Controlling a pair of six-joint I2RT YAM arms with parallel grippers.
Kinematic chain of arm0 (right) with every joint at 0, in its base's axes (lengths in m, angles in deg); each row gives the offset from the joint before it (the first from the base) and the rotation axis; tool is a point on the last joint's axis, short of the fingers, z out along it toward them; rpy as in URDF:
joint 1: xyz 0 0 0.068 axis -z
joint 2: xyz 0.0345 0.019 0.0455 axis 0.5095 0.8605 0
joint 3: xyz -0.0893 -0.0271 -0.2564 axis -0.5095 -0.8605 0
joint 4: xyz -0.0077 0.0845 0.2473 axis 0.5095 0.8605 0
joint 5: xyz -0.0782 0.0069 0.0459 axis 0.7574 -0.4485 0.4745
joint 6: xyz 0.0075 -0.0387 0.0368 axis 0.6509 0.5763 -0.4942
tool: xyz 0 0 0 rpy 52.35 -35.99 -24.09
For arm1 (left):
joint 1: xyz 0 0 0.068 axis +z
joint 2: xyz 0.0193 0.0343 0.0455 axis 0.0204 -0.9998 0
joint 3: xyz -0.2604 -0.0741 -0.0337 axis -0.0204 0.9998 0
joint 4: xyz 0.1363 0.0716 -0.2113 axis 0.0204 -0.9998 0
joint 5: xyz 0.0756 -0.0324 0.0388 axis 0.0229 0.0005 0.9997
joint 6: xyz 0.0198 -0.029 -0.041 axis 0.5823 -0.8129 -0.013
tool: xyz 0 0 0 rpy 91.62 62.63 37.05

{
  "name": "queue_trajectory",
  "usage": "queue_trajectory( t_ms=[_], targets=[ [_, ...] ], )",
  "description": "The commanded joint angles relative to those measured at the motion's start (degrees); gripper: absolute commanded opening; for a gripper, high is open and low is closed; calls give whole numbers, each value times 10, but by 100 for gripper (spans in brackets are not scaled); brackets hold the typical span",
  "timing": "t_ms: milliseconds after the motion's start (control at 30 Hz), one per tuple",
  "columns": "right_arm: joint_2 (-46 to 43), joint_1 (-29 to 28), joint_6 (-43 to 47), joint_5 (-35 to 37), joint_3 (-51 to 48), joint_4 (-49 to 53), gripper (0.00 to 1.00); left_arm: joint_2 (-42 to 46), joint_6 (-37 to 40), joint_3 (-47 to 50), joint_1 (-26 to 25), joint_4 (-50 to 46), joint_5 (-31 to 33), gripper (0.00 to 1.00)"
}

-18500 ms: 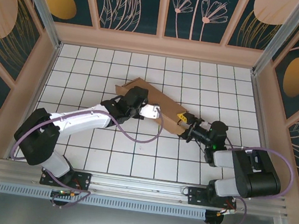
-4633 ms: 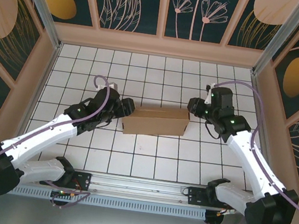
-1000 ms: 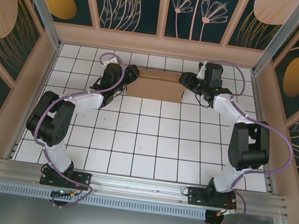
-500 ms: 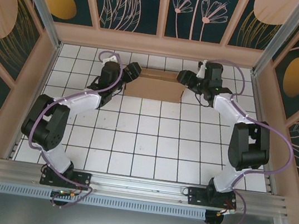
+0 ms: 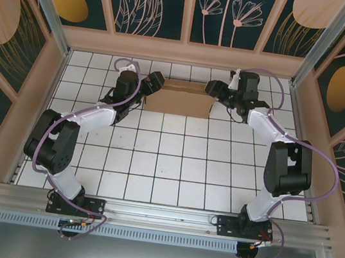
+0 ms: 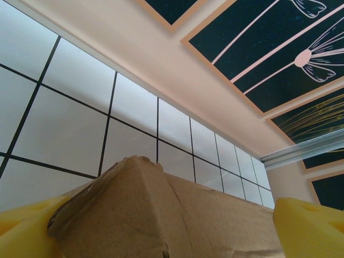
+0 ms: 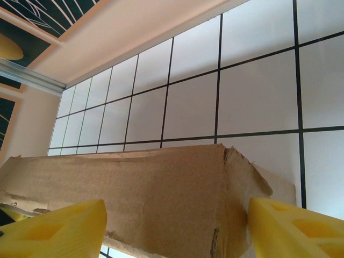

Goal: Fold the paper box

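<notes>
Seemingly touching, left fingers (image 6: 27, 228), right fingers (image 7: 293, 226), wide around paper box (image 5: 179, 97) ends

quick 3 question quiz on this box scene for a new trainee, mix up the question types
1. True or false: the paper box lies in the far half of the tiled table.
2. In the top view, the left tool is at which part of the box? A) its left end B) its right end C) above its middle
3. Fill in: in the left wrist view, the finger pads either side of the box are ___ in colour.

Key: 1 true; 2 A; 3 yellow
</notes>
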Motion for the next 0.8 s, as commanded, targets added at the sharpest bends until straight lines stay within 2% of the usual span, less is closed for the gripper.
queue_trajectory(
  t_ms=[0,133,533,767],
  targets=[
    [-27,1,5,-14,-2,2,71,17,1,9,1,1,-15,95],
    [-30,1,14,-10,2,14,71,26,8,13,5,-13,-9,99],
    [-58,11,31,20,3,38,74,47,34,1,14,-55,6,98],
    [-113,19,54,38,14,57,73,83,134,-49,20,-166,64,99]
  ],
)
